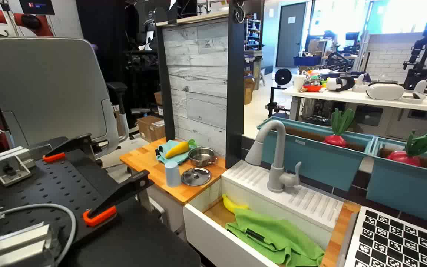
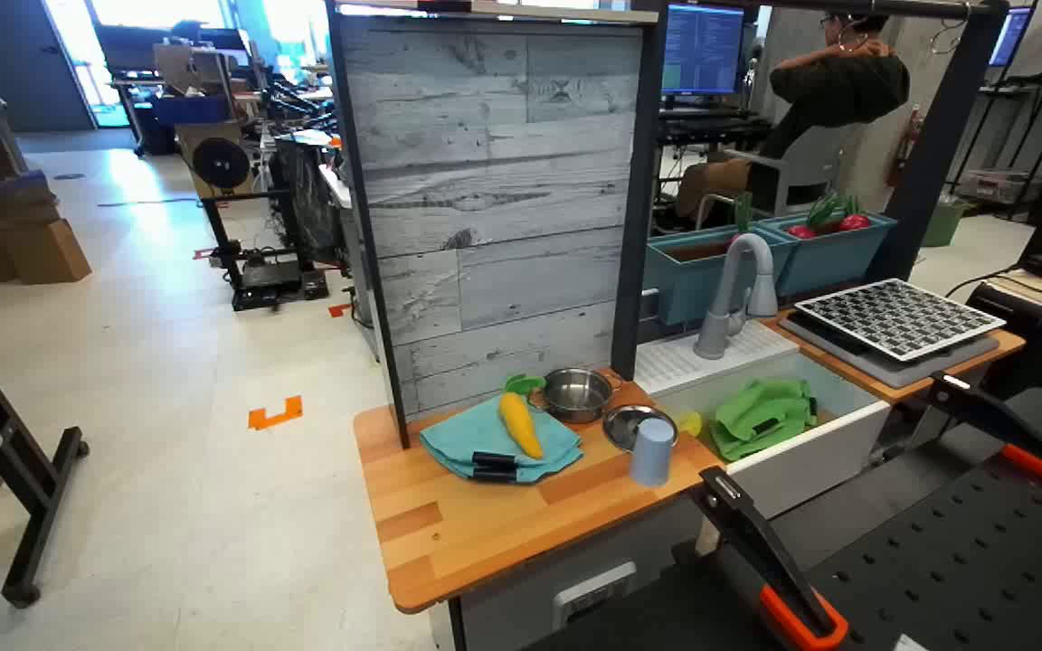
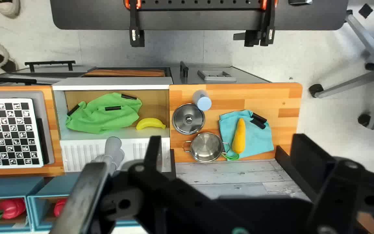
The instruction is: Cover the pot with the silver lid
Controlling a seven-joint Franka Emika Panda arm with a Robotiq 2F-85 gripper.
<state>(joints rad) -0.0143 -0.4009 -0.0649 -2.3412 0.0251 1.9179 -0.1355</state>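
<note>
"Silver lid, where?"

"Lying flat on the wooden bench, blue cup just beside it."

"Pot?"

"Same bench, upright, uncovered, right by the lid. Can't tell if they touch."

"Neighbours?"

"Teal cloth beside the pot, yellow toy food lying on it. Shows in both exterior views too."

"Fingers?"

"Wrist view: spread wide, hold of nothing, well apart from lid and pot."

"Sink?"

"Green cloth and yellow banana inside, banana at the lid's end."
</note>
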